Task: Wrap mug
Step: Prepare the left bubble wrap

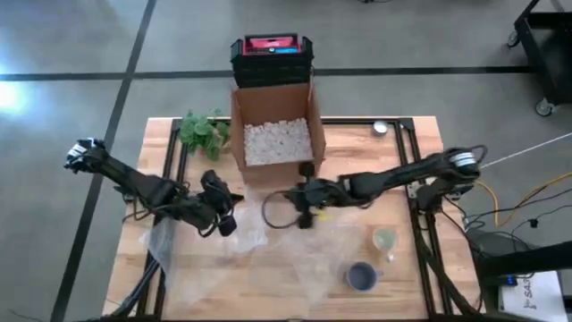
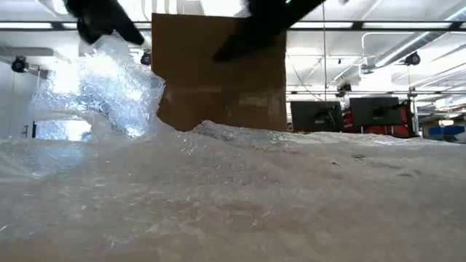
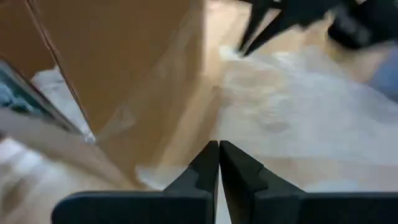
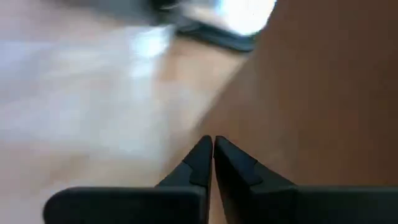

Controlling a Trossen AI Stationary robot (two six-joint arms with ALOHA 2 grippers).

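Note:
A sheet of clear bubble wrap (image 1: 286, 255) lies spread over the near half of the table. Its left part (image 2: 102, 91) is raised in a bunched hump. My left gripper (image 1: 223, 216) (image 3: 219, 152) is shut at the top of that hump, near the box's left corner. My right gripper (image 1: 299, 201) (image 4: 213, 146) is shut in front of the cardboard box, above the wrap, with nothing visible between its fingers. A blue-grey mug (image 1: 361, 275) stands on the wrap near the front right, away from both grippers. My left gripper is empty. The wrap stands by itself in a crumpled fold, and the rest of it lies on the table. The wrist view does not show the wrap between the fingertips.
An open cardboard box (image 1: 277, 134) filled with white packing peanuts stands at the back middle, a black and red case (image 1: 271, 58) behind it. A green plant (image 1: 204, 131) lies to its left. A clear glass (image 1: 384, 239) stands right of the wrap's middle.

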